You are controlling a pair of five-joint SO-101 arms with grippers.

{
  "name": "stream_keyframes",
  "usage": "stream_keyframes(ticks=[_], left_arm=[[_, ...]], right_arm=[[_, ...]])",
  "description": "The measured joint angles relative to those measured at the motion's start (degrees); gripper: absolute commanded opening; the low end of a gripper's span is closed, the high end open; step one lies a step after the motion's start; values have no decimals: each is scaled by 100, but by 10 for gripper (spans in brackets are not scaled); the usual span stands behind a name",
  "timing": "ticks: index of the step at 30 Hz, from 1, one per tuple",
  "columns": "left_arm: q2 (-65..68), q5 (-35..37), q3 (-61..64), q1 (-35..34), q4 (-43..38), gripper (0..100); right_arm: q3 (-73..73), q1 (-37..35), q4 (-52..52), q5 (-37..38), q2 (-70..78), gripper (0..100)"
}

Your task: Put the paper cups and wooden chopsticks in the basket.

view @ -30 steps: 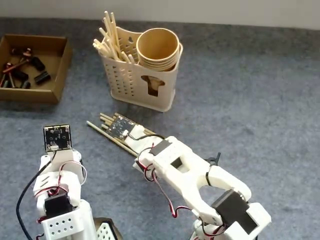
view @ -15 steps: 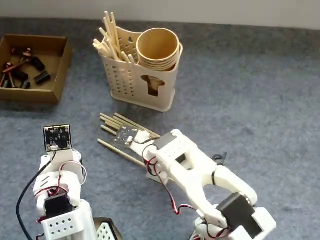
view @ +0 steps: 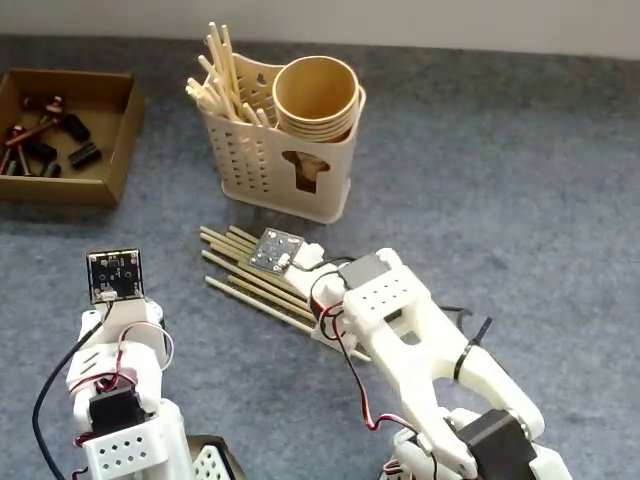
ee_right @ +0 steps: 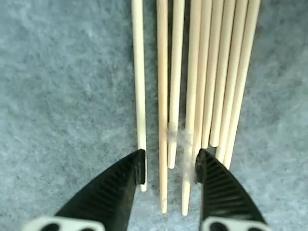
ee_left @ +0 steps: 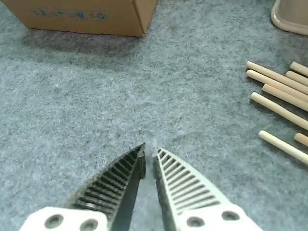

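**Loose chopsticks lined up under my open right gripper**

The grey felt mat covers the whole table. It looks fuzzy and slightly yielding, so I judge a fingertip can press into it to get under a thin stick.

The basket stands upright at the far side. It is cream plastic with stiff, perforated walls and a cut-out in one face, and I expect it to be light enough to shift if bumped. A cardboard box of small dark parts sits well apart from it.

The paper cups are already nested in one stack inside the basket. They are thin-walled and would crush easily. A bundle of chopsticks leans out of the next compartment.

The loose chopsticks lie flat on the mat near the basket, roughly parallel, with several touching. They are round, smooth pale wood, so they should be stiff and very light but prone to rolling or slipping from a pinch. I would grip across the shafts, away from the ends.

My right gripper is spread wide and holds nothing. It hangs low over the sticks' ends with a few sticks between its ribbed jaws.

My left gripper is nearly pinched together and empty. It hovers above bare mat, beside the sticks' other ends.
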Motion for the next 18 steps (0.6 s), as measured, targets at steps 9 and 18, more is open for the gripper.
stream_keyframes(ticks=[9,18], left_arm=[[0,0,0,0,0,43],[0,0,0,0,0,43]], right_arm=[[-35,-607,-668,-844,0,176],[360,-976,-2251,-941,167,176]])
